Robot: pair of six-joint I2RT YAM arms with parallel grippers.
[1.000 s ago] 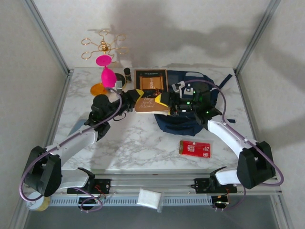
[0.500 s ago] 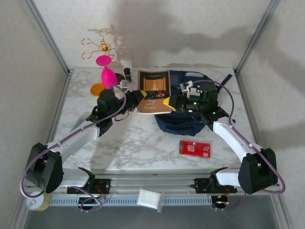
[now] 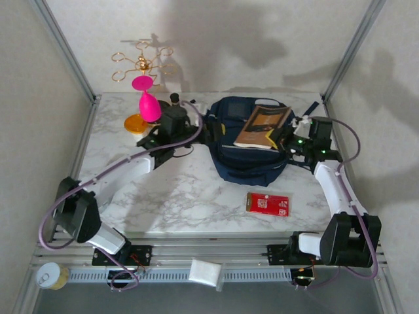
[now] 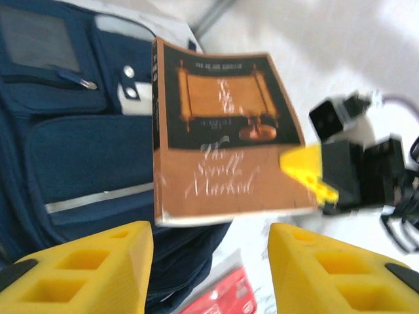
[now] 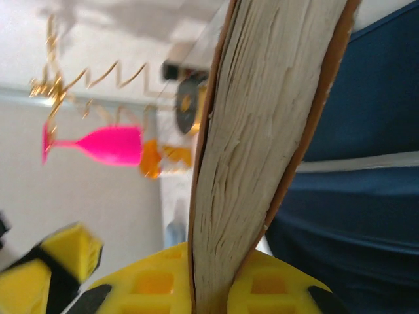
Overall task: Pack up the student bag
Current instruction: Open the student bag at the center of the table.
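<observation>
The student bag [image 3: 245, 157], navy blue, lies at the middle back of the table. A brown and black paperback book [image 3: 262, 126] hangs tilted over its top, with my right gripper [image 3: 283, 135] shut on the book's right edge. In the right wrist view the page block [image 5: 262, 131] stands clamped in the right gripper [image 5: 222, 288], with the bag [image 5: 366, 196] behind. My left gripper [image 3: 209, 129] is at the bag's left side. In the left wrist view it [image 4: 209, 268] is open and holds nothing, a short way back from the book [image 4: 222, 137] and the bag [image 4: 72, 131].
A red flat box [image 3: 268, 204] lies on the marble in front of the bag. At the back left stand a pink glass [image 3: 147, 101], a gold wire rack [image 3: 141, 62], an orange disc [image 3: 136, 122] and a small dark bottle [image 3: 175, 99]. Metal frame posts run along the table's sides.
The right gripper closed on the book and carried it right, over the bag. The left gripper let go of the book, opened and followed towards the bag's left side.
</observation>
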